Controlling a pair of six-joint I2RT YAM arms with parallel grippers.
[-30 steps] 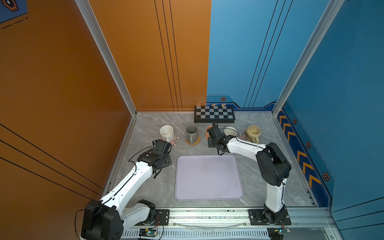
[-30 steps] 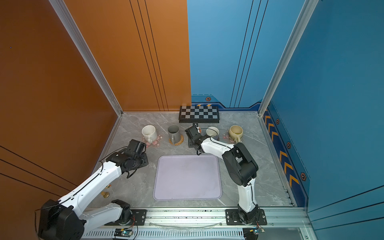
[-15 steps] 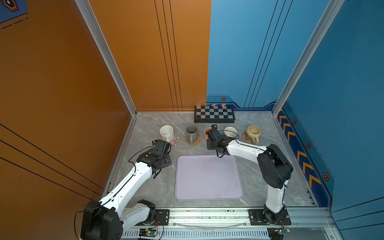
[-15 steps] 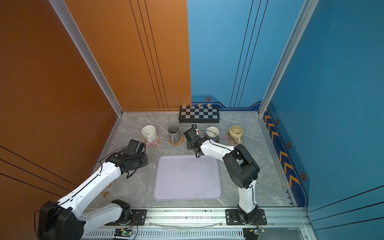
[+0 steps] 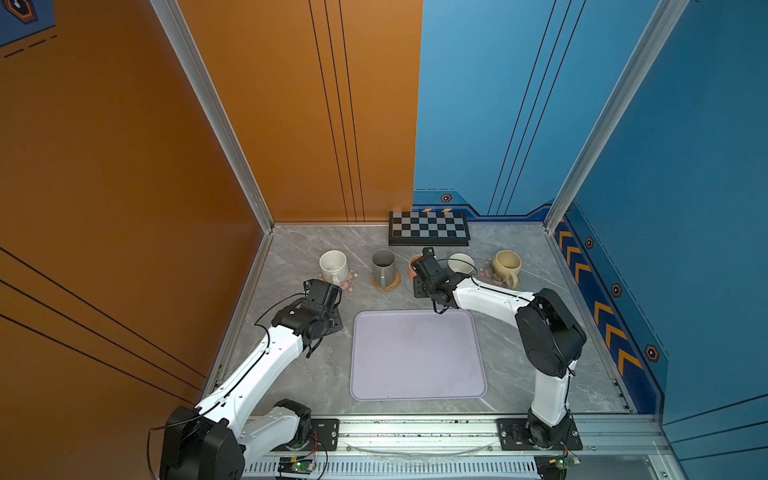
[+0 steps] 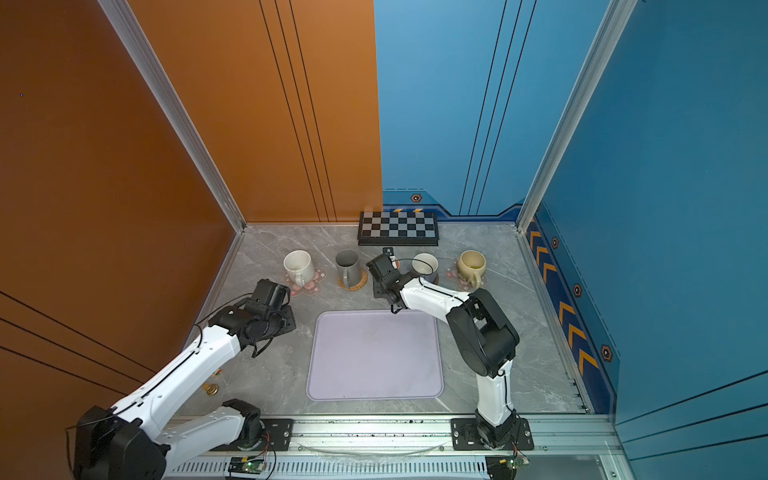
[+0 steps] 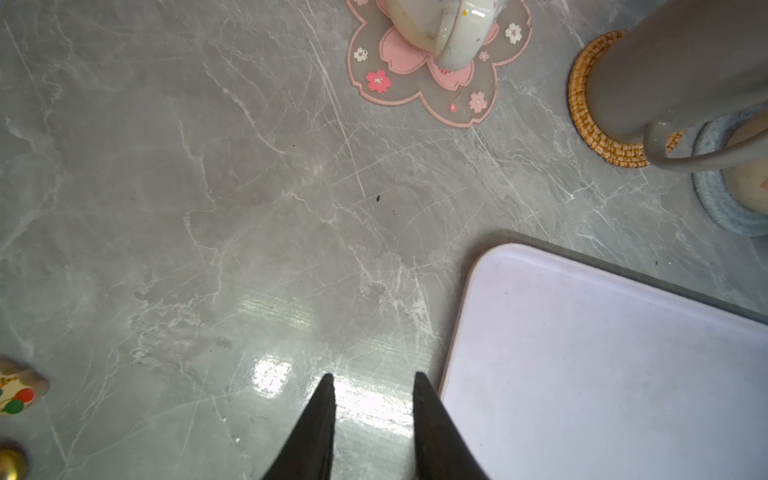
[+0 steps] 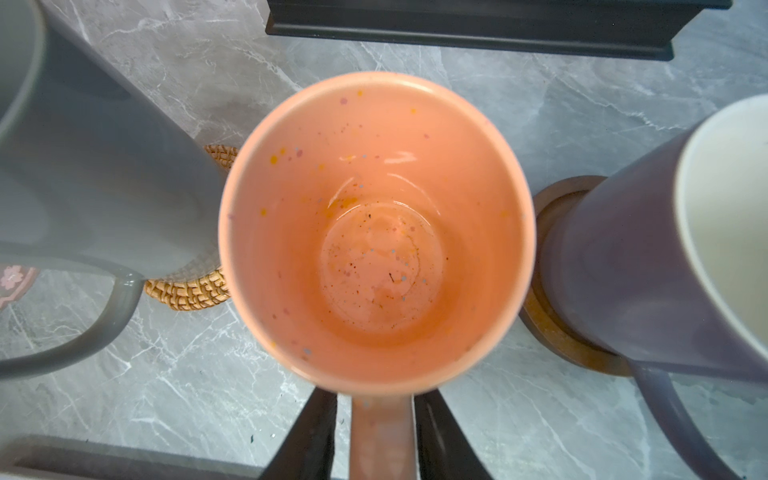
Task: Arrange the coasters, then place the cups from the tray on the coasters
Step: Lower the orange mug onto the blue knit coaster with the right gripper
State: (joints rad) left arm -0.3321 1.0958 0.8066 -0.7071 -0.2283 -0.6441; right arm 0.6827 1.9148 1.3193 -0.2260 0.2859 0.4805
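The five cups stand in a row at the back of the table. The speckled white mug [image 5: 333,266] is on a flower coaster [image 7: 419,89], and the tall grey mug [image 5: 383,266] is on the rattan disc [image 7: 582,116]. The orange mug [image 8: 374,232] rests on the grey-blue spiral disc [image 7: 715,199]. The lavender mug [image 8: 623,270] is on the brown wooden disc [image 8: 552,332], and the beige mug [image 5: 506,266] is on a flower coaster [image 5: 485,272]. My right gripper [image 8: 376,392] straddles the orange mug's handle, open, with a gap at one finger. My left gripper [image 7: 374,376] hangs open and empty beside the bare lavender tray [image 5: 417,357].
A black-and-white checkerboard [image 5: 429,227] lies against the back wall, just behind the mugs. A small painted figurine [image 7: 16,390] and a brass piece [image 6: 210,388] sit on the table at the left, near the left arm. Walls close in the table on three sides.
My right gripper's jaws have spread apart from the orange mug's handle. The left arm has not moved.
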